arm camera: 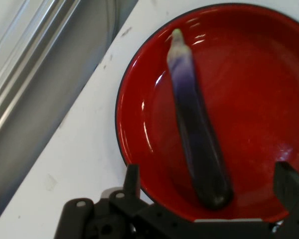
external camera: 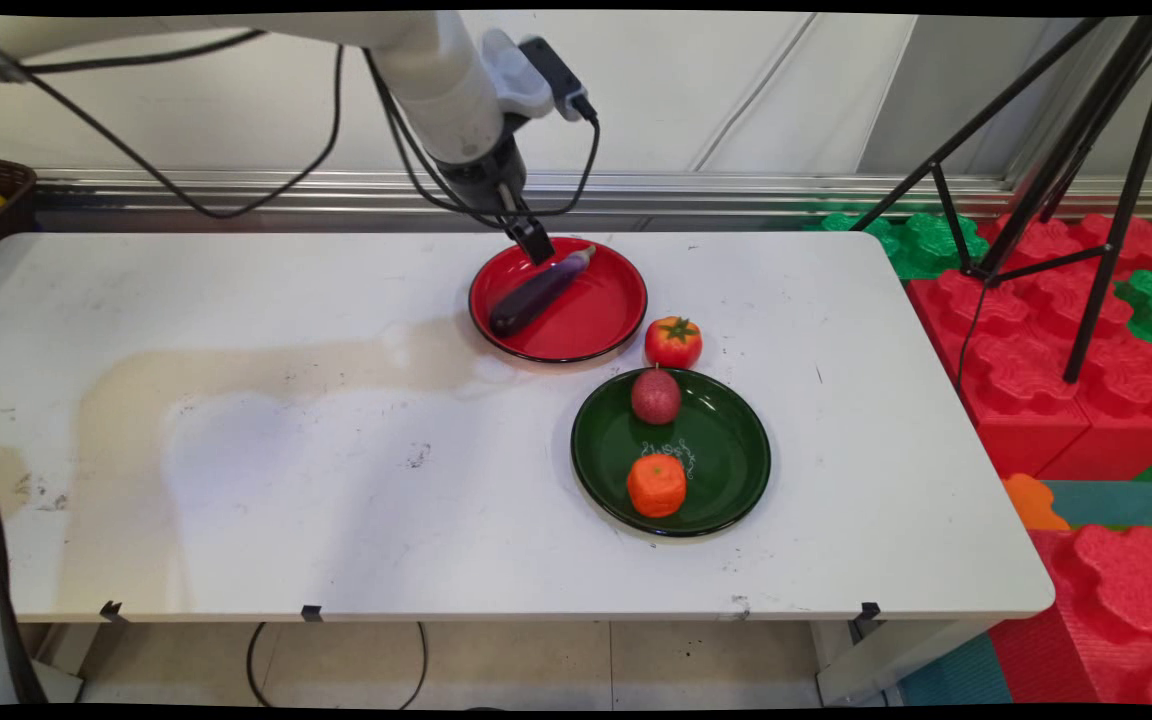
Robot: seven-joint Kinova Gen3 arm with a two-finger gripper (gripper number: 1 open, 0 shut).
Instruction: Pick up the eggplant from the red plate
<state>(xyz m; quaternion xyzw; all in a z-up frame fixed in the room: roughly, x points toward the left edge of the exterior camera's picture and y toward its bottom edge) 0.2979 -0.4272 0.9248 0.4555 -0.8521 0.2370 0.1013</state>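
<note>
Hand view: gripper [arm camera: 209, 181] spread, empty, above long purple eggplant [arm camera: 195, 134] in red plate [arm camera: 139, 114].

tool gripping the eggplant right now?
No. In the hand view the tool is open, its fingers apart on either side of the eggplant lying in the red plate.

A glossy red round plate with a thin black rim [external camera: 608, 310] [arm camera: 259, 99] is showing white glints, and the long eggplant [external camera: 536, 292] [arm camera: 195, 129] is fading from dark purple at one end through pale violet to a whitish-green tip. A dark green round plate [external camera: 731, 450] is carrying a faint white scribble pattern beside a bright orange peeled-looking fruit [external camera: 656, 485] and a dull speckled red fruit [external camera: 656, 396], while a red tomato with a green star-shaped top [external camera: 673, 341] is sitting on the white, brown-stained tabletop [external camera: 236, 400].
</note>
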